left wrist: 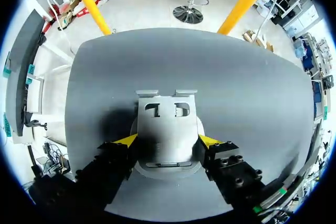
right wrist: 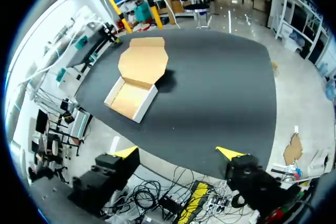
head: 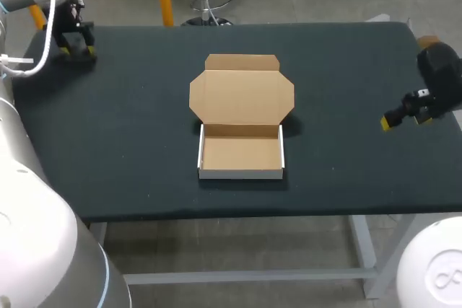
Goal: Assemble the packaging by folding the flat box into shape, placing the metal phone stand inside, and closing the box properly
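Open-lidded box (head: 241, 151) on table (head: 130, 128)

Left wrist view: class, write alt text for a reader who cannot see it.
A grey metal phone stand, with two cut-outs near its far edge, sits inside the left pincer, seen against the dark table. The pincer grips the stand.

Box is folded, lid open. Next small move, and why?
Probably lift the left gripper straight up with the metal phone stand. Its tips appear to press the stand from both sides at the table's far left corner, and the box sits mid-table, open and empty. The right gripper is open, off to the right.
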Controlling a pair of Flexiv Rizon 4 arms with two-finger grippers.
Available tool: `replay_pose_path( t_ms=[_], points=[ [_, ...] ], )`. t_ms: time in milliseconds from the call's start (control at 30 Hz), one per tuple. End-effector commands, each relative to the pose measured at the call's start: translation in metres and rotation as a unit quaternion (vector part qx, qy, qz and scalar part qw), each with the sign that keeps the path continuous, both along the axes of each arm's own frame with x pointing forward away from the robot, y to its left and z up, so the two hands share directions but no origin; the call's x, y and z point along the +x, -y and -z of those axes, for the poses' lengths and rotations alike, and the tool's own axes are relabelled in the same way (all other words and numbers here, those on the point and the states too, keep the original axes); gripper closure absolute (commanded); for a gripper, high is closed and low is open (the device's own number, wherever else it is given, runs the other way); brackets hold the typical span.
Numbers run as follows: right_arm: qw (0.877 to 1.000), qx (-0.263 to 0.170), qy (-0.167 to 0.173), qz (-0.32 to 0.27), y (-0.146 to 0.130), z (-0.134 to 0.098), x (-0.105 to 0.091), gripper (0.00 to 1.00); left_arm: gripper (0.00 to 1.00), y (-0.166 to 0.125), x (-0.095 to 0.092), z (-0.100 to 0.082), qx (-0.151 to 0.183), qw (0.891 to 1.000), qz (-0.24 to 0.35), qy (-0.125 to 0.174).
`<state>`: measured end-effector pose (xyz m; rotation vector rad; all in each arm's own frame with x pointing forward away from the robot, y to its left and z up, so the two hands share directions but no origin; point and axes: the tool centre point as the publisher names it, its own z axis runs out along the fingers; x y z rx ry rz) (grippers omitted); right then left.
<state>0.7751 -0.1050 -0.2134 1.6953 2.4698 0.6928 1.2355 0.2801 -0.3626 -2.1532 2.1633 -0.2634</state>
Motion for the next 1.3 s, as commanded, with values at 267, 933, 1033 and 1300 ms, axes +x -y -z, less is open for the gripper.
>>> replay_pose_path(
  t_ms=[267, 933, 1033, 1300],
  points=[
    [0.992, 0.033, 0.017, -0.122, -0.008, 0.007, -0.009, 0.00, 1.00, 0.019, -0.069, -0.036, -0.015, 0.998, 0.023, 0.061],
    [0.952, 0.087, 0.006, -0.294, -0.021, 0.019, -0.035, 0.00, 1.00, 0.049, -0.144, -0.071, -0.035, 0.990, 0.092, 0.102],
    [0.952, 0.087, 0.006, -0.294, -0.021, 0.019, -0.035, 0.00, 1.00, 0.049, -0.144, -0.071, -0.035, 0.990, 0.092, 0.102],
    [0.952, 0.087, 0.006, -0.294, -0.021, 0.019, -0.035, 0.00, 1.00, 0.049, -0.144, -0.071, -0.035, 0.990, 0.092, 0.102]
  ],
)
